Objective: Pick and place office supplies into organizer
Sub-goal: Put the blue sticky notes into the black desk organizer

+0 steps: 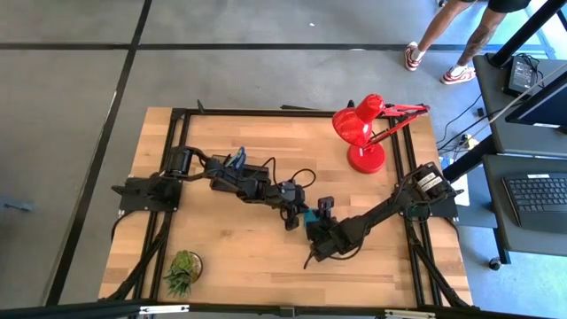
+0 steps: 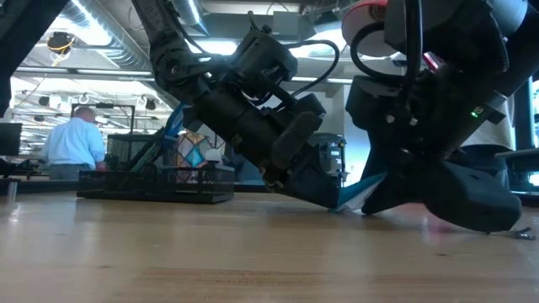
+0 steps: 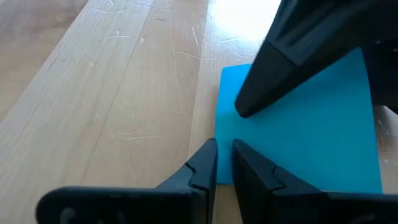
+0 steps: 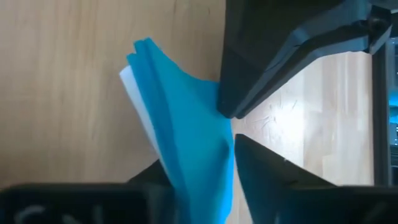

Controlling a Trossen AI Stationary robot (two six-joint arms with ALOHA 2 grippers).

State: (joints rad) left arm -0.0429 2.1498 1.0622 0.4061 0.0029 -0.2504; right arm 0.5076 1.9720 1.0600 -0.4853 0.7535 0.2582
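The cyan sticky-note pad (image 1: 307,215) lies at mid-table with both grippers meeting over it. In the low view the pad (image 2: 354,192) has one edge raised off the wood. My left gripper (image 3: 225,158) comes in from the table's left, tilted down, its fingers almost together at the pad's edge. My right gripper (image 4: 199,168) comes from the right, with fanned cyan sheets (image 4: 186,124) between its fingers. The black organizer (image 2: 156,183) stands farther left, behind my left arm, with blue scissors handles (image 1: 237,159) sticking up from it. My left gripper has a thin strip of the pad's near edge (image 3: 225,177) showing in the narrow gap between its fingers, which slant down from the table's left. How many sheets it has cannot be told. My right gripper holds several fanned sheets by their edge (image 4: 214,168): one finger (image 4: 267,174) is on one side, and the other is partly hidden behind the paper. The sheets rise from the pad, which stays on the table.
A red desk lamp (image 1: 363,133) stands at the far right of the table and a small green plant (image 1: 182,270) at the near left. A person's legs (image 1: 443,44) show beyond the far edge; another person (image 2: 76,143) sits in the room behind.
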